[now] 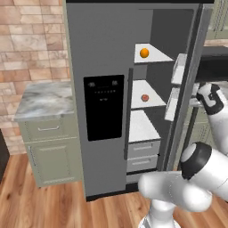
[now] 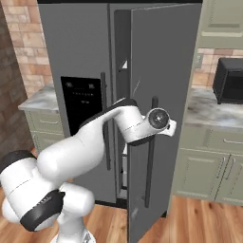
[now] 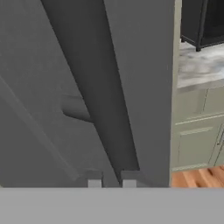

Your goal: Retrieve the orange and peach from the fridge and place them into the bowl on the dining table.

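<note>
While the fridge point(image 1: 102, 111) door stands ajar, the end effector point(image 3: 111, 183) seems closed on its handle point(image 2: 151, 152).

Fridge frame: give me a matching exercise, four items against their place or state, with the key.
Items:
1. orange
2. peach
3. fridge right door
4. end effector

Places or states:
A. swung open
B. top shelf
C. shut on the dark door handle
D. shelf below the top one

Pairs: 1-B, 2-D, 3-A, 4-C
</note>
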